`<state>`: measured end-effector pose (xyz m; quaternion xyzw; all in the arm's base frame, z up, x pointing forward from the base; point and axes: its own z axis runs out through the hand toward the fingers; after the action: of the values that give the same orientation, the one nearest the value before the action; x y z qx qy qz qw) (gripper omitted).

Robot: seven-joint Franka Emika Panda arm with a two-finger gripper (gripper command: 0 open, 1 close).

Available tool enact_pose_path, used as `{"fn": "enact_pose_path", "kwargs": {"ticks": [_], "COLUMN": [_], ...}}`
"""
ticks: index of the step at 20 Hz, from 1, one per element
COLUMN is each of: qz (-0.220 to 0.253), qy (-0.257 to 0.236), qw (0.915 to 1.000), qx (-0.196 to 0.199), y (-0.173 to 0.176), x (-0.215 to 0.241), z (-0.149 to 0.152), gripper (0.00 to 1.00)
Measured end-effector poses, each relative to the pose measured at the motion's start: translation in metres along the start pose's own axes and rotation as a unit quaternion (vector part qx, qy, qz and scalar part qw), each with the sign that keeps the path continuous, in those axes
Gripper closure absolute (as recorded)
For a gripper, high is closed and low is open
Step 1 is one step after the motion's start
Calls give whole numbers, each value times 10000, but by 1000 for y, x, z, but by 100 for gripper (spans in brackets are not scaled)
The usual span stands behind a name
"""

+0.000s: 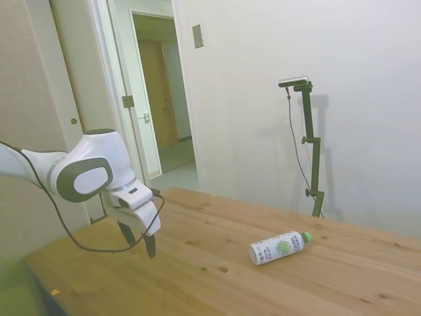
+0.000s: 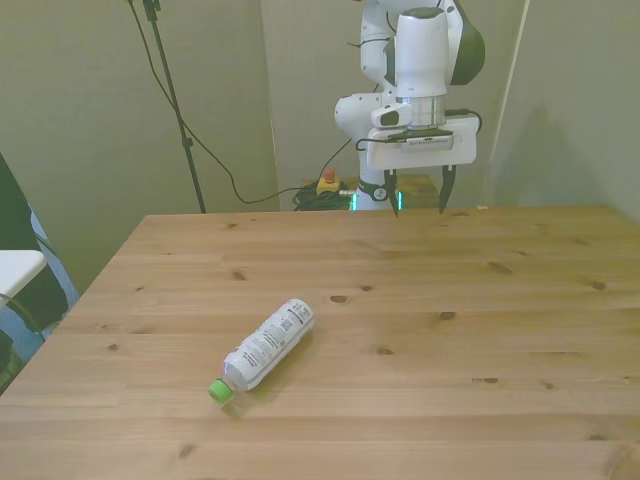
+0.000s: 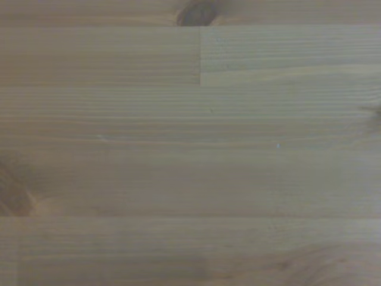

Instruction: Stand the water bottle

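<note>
The water bottle (image 1: 279,247) (image 2: 265,349) lies on its side on the wooden table (image 2: 480,300), a slim clear bottle with a white label and a green cap. In the front view its cap points toward the near left corner. My gripper (image 1: 139,243) (image 2: 420,203) hangs open above the table's far edge, well away from the bottle, with nothing between its fingers. The wrist view holds only bare wood grain (image 3: 190,155).
The table's edges are near in both views. A white object (image 2: 18,270) sits off the table at the front view's left. An open doorway (image 1: 161,99) lies beyond the table in the side view.
</note>
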<state>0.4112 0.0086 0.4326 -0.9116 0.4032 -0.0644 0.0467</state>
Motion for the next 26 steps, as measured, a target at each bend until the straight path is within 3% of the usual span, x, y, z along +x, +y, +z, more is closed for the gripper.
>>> {"fn": "enact_pose_path", "kwargs": {"ticks": [3, 7, 11, 19, 26], "qz": [-82, 99, 540, 1205, 1364], "qy": [100, 373, 597, 1005, 1493], "qw": [9998, 9992, 9967, 9874, 9793], "qx": [-139, -113, -137, -219, -14], "y": [2, 4, 18, 13, 9], "x": [2, 37, 116, 285, 315], "z": [2, -22, -47, -47, -28], "gripper": [0, 0, 0, 0, 0]}}
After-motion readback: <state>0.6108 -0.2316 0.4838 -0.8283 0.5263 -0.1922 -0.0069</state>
